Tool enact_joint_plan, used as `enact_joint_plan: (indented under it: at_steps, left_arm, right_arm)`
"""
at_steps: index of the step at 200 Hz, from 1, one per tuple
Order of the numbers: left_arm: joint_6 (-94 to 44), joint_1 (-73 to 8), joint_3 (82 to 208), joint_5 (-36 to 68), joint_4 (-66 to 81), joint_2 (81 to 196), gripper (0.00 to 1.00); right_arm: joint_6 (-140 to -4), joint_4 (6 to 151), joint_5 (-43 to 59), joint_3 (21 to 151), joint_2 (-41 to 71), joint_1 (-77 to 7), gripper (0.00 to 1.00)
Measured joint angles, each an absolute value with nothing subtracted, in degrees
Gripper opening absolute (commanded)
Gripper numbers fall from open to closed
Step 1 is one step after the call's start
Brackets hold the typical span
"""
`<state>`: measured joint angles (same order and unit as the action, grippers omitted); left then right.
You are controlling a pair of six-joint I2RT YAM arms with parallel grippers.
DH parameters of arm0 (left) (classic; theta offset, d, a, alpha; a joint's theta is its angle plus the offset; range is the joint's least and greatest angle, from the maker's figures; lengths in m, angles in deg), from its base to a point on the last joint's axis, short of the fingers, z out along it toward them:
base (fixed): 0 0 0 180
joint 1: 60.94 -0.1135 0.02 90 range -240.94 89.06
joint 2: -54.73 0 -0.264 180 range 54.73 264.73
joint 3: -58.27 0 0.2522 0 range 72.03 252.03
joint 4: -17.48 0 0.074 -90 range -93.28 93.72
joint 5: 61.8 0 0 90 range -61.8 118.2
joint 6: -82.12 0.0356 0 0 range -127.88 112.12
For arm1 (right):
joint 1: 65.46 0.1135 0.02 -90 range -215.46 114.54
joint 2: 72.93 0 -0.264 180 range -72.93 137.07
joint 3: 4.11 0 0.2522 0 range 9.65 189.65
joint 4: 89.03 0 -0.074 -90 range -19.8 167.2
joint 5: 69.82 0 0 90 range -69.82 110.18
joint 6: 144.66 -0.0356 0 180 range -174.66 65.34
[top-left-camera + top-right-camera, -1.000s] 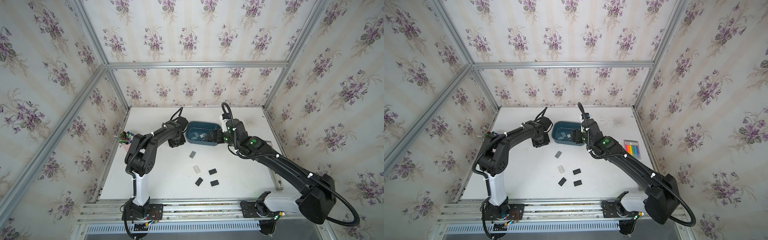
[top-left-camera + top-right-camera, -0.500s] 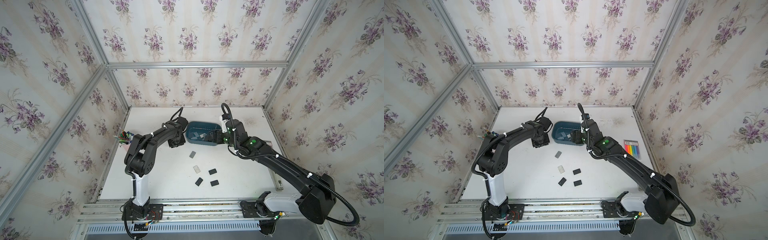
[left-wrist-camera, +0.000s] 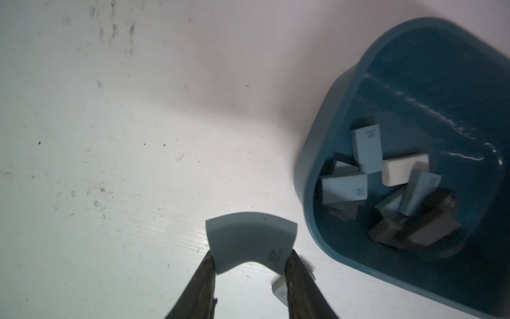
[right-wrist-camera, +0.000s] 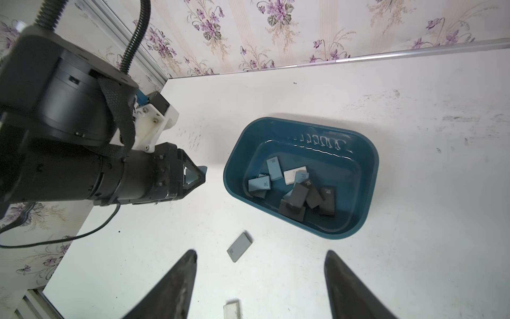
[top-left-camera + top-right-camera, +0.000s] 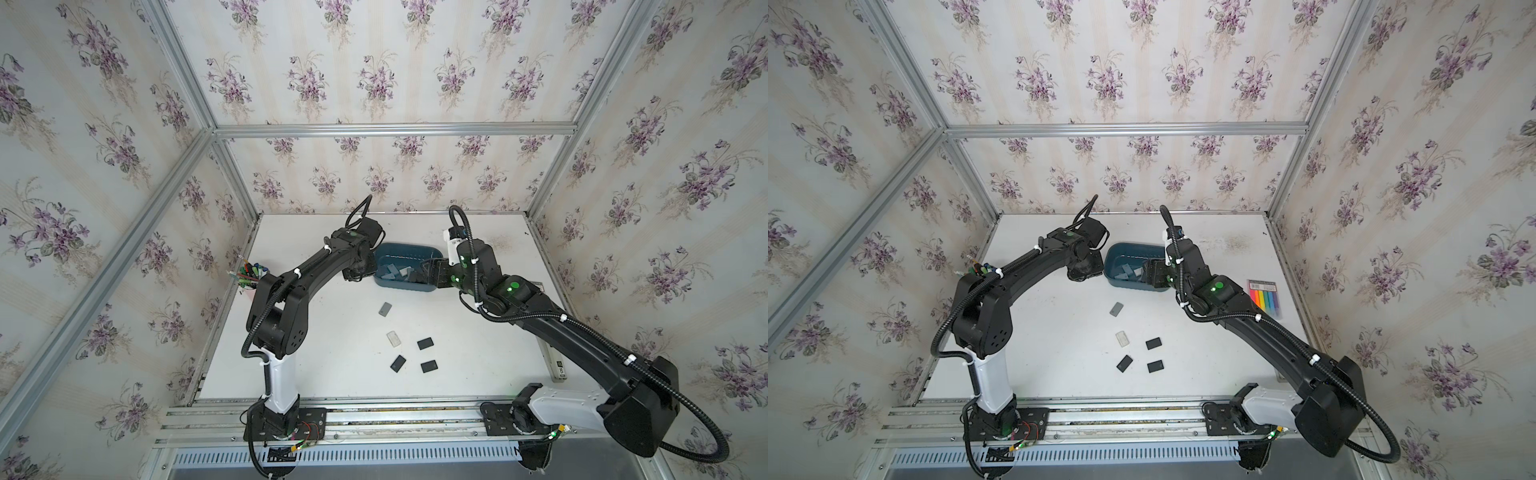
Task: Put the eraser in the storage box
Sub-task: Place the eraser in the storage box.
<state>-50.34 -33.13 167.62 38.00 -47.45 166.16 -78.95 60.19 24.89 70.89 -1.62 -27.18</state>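
Observation:
My left gripper is shut on a grey-blue eraser, which is bent into an arch between the fingers above the white table. The storage box, a dark teal tub, lies just beside it and holds several grey, white and black erasers. In both top views the left gripper hangs at the left end of the storage box. My right gripper is open and empty, and in a top view it is over the box's right end.
Loose on the table in front of the box are a grey eraser, a whitish one and three black ones. A pen cup stands at the left edge. A coloured marker pack lies at the right.

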Motion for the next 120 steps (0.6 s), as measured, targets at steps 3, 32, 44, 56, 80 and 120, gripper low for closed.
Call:
enact_joint_plan:
  at_steps: [3, 32, 44, 56, 80, 120]
  left_arm:
    - [-50.32, -32.95, 168.32, 38.0, -47.72, 166.32, 0.39]
    - [-49.14, -30.59, 176.75, 38.17, -50.1, 170.34, 0.4]
    - [-48.81, -29.43, 181.3, 38.39, -51.19, 173.14, 0.4]
    - [-47.96, -28.21, 186.72, 38.44, -52.5, 176.79, 0.41]
    - [-47.21, -26.26, 197.17, 38.24, -55.13, 184.72, 0.43]
    - [-46.3, -24.54, 204.12, 36.88, -57.88, 191.5, 0.62]
  right_arm:
    - [-78.95, 60.14, 25.02, 70.75, -1.78, -27.18, 0.73]
    - [-78.95, 59.49, 25.78, 69.97, -3.53, -27.18, 0.73]
    - [-78.95, 59.25, 26.09, 69.66, -4.31, -27.18, 0.73]
    - [-78.97, 59.16, 26.42, 69.29, -5.19, -27.18, 0.73]
    - [-79.15, 58.92, 26.81, 68.26, -7.5, -27.18, 0.72]
    - [-79.34, 57.39, 27.12, 67.69, -10.37, -27.18, 0.73]
